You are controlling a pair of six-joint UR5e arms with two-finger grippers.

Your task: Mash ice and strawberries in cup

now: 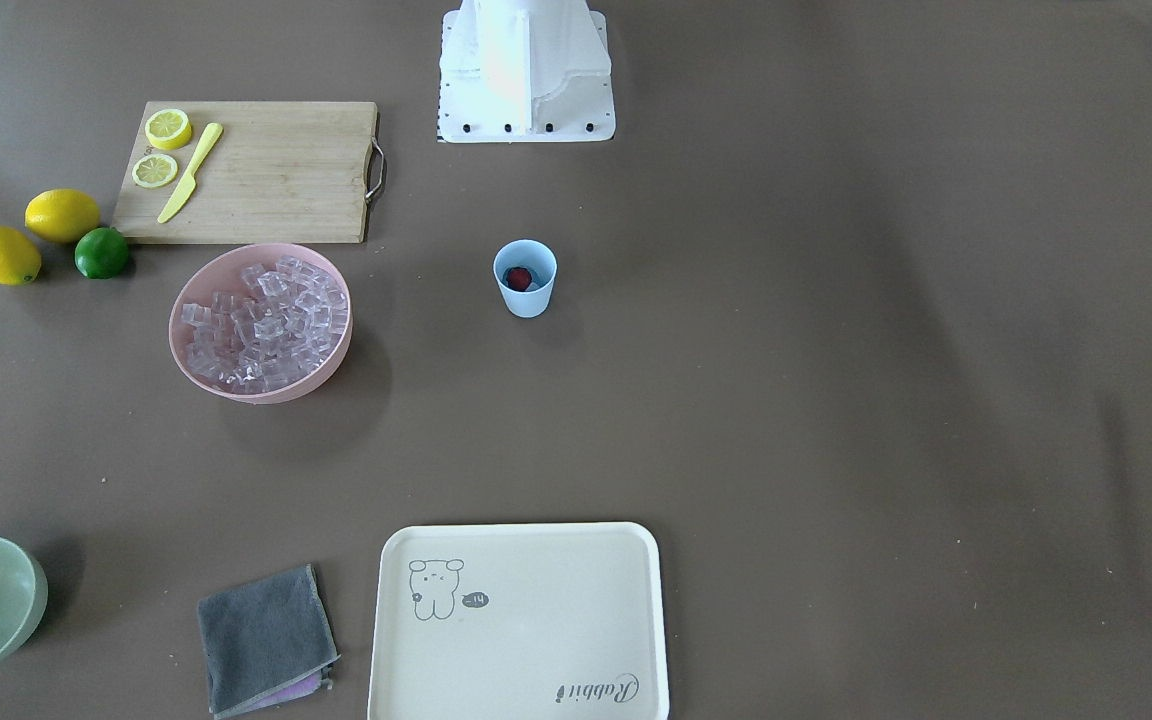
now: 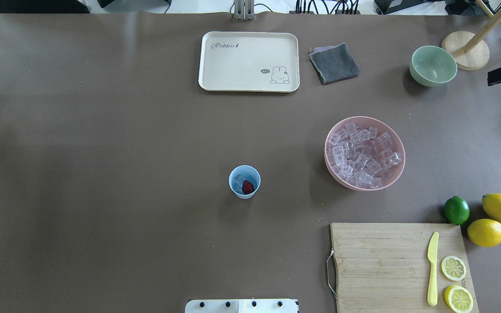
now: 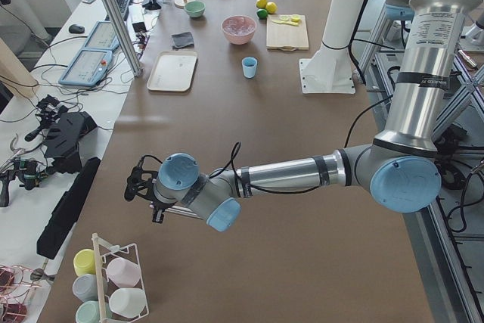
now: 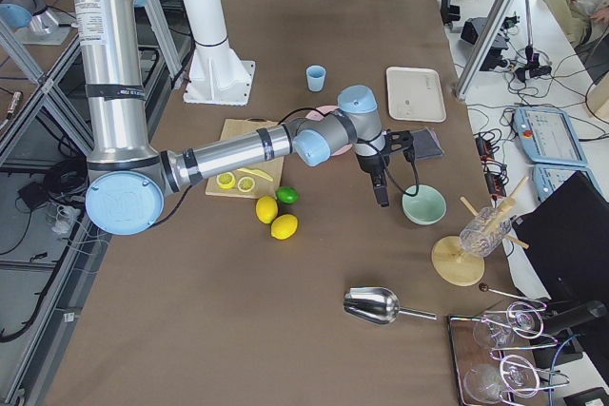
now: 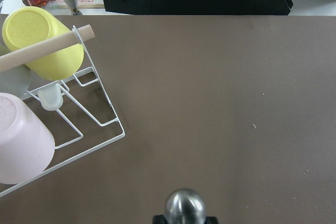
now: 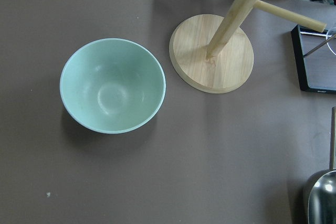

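Note:
The light blue cup stands upright in the middle of the table, also seen from the front. Inside it lie a dark red strawberry and some clear ice. Many more ice cubes fill the pink bowl. My left gripper hovers far from the cup, near a cup rack; it is partly closed. A shiny round metal tip shows at the left wrist view's bottom edge. My right gripper hangs beside the green bowl; it is open.
A cutting board with lemon slices and a yellow knife lies at the right front. Two lemons and a lime sit beside it. A cream tray, grey cloth, wooden stand and metal scoop lie around.

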